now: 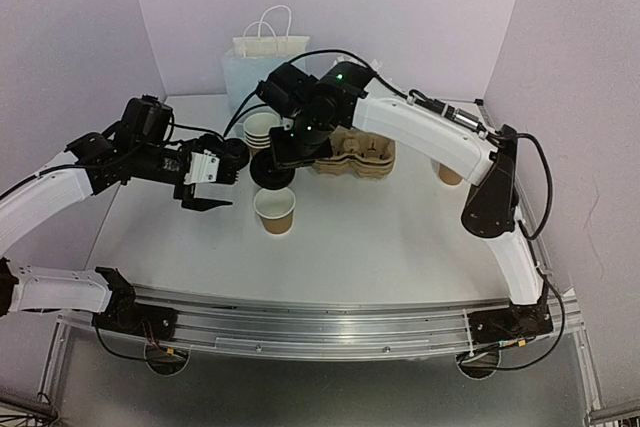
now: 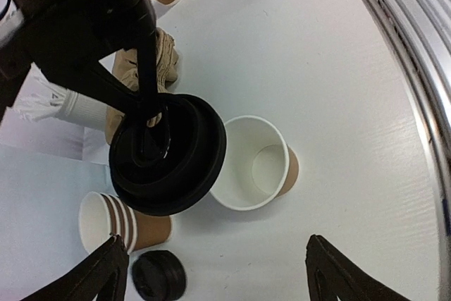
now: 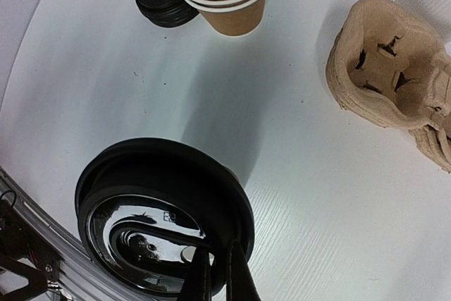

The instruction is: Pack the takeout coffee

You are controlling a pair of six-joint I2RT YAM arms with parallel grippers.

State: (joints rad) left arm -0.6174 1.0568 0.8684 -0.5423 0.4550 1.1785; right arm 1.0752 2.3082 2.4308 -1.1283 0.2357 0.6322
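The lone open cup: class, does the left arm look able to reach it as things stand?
Probably yes: the left gripper hangs open beside the cup, bare table between; the lid in the right gripper hovers only by its far rim.

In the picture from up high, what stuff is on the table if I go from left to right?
Open kraft cup → cardboard cup carrier → lone kraft cup tucked behind the right arm. The stacked cups, black lid and paper bag line up with the open cup, so they are left out.
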